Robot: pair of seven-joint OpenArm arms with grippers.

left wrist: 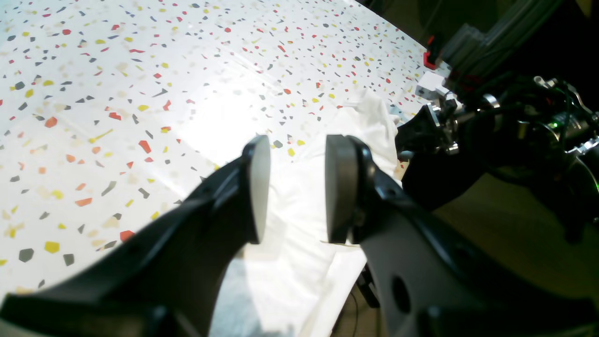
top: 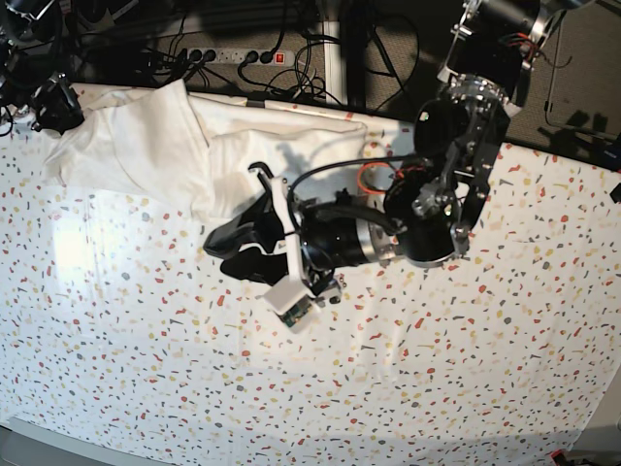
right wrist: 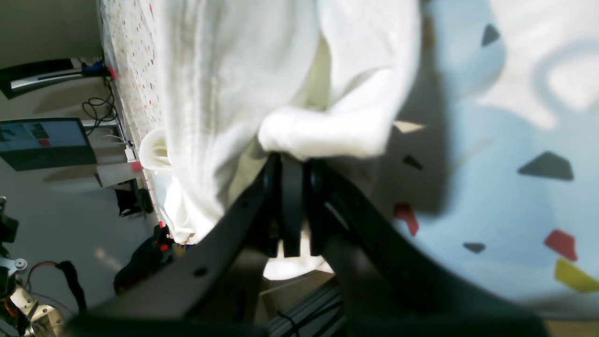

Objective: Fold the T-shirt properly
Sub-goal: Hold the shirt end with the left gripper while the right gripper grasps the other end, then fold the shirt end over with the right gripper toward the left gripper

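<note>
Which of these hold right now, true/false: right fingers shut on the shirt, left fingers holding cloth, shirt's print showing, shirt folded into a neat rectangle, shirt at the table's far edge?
1. The right gripper has its fingers shut on a bunch of the shirt. True.
2. The left gripper holds cloth between its fingers. False: the fingers stand apart with nothing between them, above the shirt.
3. The shirt's print shows in the base view. False: only plain white cloth is visible there.
4. The shirt lies folded in a neat rectangle. False: it is rumpled and spread unevenly.
5. The shirt sits at the far edge of the table in the base view. True.
</note>
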